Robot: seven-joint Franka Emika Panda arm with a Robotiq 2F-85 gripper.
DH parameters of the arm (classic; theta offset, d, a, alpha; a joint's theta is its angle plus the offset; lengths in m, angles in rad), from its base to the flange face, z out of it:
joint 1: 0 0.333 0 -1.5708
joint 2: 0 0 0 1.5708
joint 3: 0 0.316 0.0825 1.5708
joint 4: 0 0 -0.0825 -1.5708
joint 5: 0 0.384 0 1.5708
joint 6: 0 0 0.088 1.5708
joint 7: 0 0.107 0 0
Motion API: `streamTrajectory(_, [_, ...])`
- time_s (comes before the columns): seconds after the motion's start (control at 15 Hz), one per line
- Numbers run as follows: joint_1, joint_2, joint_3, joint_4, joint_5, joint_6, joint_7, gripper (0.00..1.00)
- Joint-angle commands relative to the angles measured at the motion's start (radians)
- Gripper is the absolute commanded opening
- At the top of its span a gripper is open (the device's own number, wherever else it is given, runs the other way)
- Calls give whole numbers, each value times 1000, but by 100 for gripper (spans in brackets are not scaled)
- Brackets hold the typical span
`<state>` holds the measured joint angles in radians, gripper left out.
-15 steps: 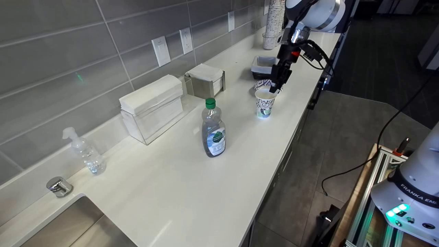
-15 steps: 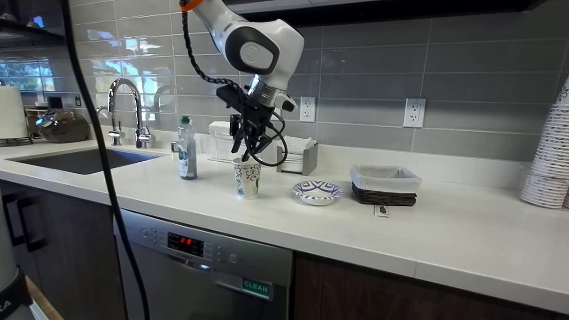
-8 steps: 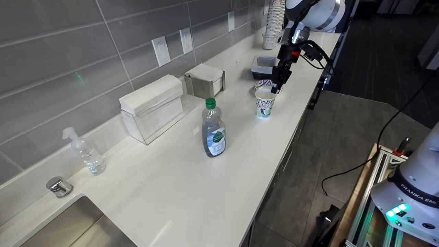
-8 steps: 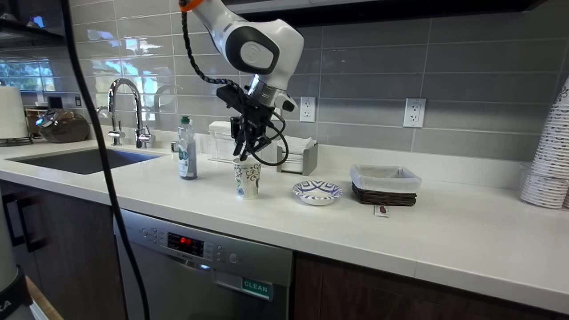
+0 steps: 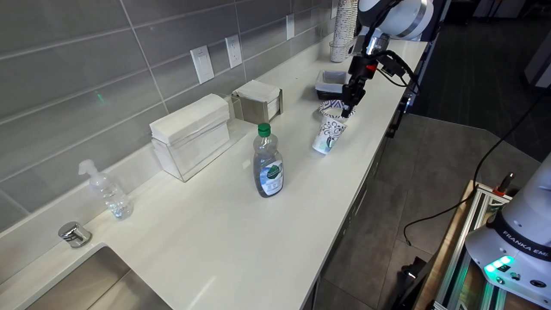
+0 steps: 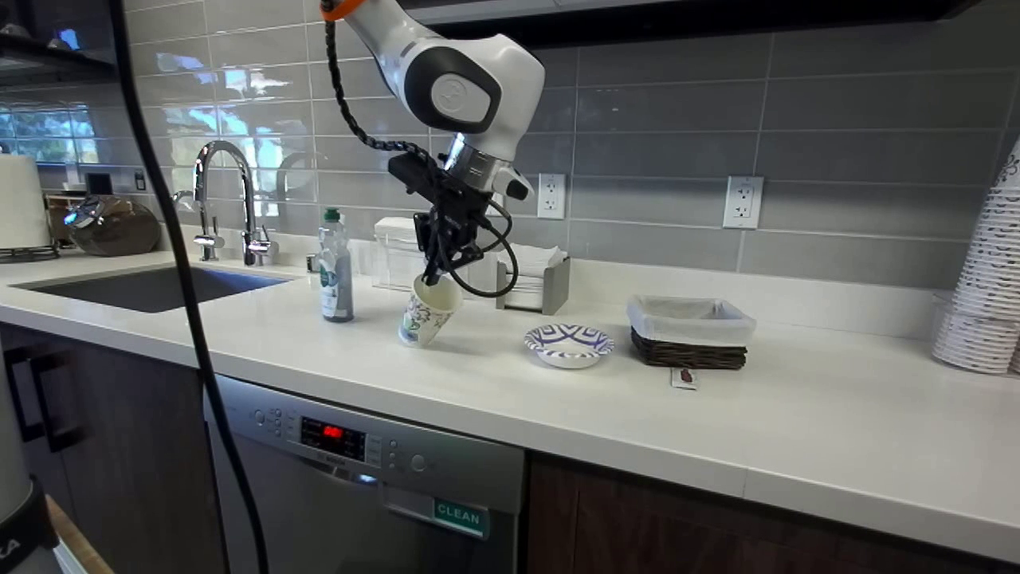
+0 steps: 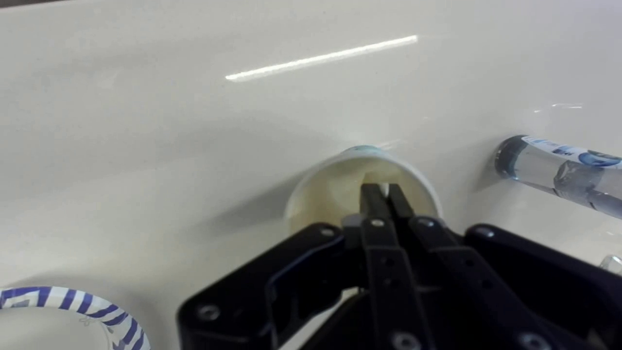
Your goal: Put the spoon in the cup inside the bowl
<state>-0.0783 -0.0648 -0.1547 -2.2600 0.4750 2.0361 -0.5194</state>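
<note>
The spoon (image 7: 385, 188) seems to be the small pale piece between the tips of the claw (image 6: 431, 277), at the mouth of the cup (image 6: 425, 315); it is too small to make out further; the claw is drawn closed and appears to pinch it; facing the wall (image 6: 661, 207), the cup tilts, its mouth leaning right and its base left; whether that base touches the worktop (image 6: 797, 422) cannot be told. To the right, apart from the cup, the blue-and-white bowl (image 6: 568, 362) sits upright; farther right is a lined wicker basket (image 6: 689, 355), a small packet (image 6: 684, 379) just beside its near side; a tall patterned stack (image 6: 976, 311) stands at the right end. Left of the cup and slightly farther back, the green-capped bottle (image 6: 336, 275) stands upright; along the far side are a clear holder (image 5: 200, 154) of paper towels (image 5: 189, 116) and a napkin holder (image 5: 254, 113); the sink (image 6: 151, 291) lies well to the left.
</note>
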Motion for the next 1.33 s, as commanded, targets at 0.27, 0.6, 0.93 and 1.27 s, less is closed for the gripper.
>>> streamTrajectory(0.27, [-10, -23, 5, -11, -22, -31, 11, 1])
streamTrajectory(0.6, [0, -23, 17, 19, -72, -35, 13, 1])
streamTrajectory(0.93, [10, -17, 36, 67, -107, -36, 16, 1])
streamTrajectory(1.27, [16, -9, 49, 99, -119, -17, 17, 1])
